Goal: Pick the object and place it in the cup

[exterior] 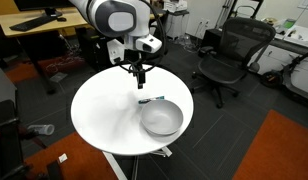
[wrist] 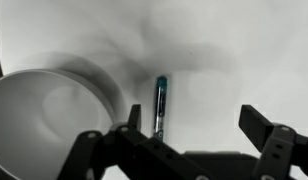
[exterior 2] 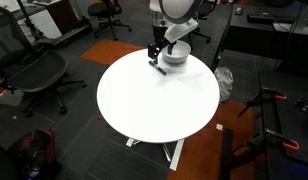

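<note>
The object, a short dark pen-like stick with a teal tip [wrist: 161, 105], lies flat on the round white table [exterior: 104, 110]. It is just beside the rim of the cup, a wide shallow silver bowl [wrist: 34, 120]. Both exterior views show the stick [exterior: 150, 99] [exterior 2: 155, 65] and the bowl [exterior: 161, 118] [exterior 2: 176, 55]. My gripper [wrist: 194, 120] hangs open and empty above the table. In the wrist view the stick sits by my left finger, between the jaws. The gripper also shows in both exterior views [exterior: 139, 72] [exterior 2: 154, 52], a little above the stick.
The table stands on a single pedestal. Black office chairs [exterior: 226, 60] [exterior 2: 34, 75] stand around it on the floor. A wooden desk [exterior: 39, 25] is behind the arm. An orange carpet patch [exterior: 279, 150] lies to one side.
</note>
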Controlling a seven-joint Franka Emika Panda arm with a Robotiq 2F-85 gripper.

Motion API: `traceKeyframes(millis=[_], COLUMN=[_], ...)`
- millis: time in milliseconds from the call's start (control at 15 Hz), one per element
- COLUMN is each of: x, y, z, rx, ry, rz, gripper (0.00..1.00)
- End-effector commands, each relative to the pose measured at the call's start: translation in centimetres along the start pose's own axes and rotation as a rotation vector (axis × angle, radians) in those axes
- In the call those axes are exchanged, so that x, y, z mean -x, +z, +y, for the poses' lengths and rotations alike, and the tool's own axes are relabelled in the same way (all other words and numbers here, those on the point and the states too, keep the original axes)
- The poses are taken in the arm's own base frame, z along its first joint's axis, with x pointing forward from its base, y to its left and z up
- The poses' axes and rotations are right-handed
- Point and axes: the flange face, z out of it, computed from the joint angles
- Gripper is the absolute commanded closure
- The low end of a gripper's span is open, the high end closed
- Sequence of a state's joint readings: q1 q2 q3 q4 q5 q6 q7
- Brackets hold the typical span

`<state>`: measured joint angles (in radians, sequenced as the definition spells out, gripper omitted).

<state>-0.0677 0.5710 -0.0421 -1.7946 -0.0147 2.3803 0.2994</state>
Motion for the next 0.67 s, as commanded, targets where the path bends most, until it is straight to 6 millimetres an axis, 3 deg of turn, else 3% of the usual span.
traceKeyframes(millis=[0,600], x=[-0.7,-1.8], y=[1.1,4.3], z=[-0.5,0.0], rx=[-0.016,0.014], ry=[0.015,0.082], rz=[0.044,0.062], gripper=[0.00,0.00])
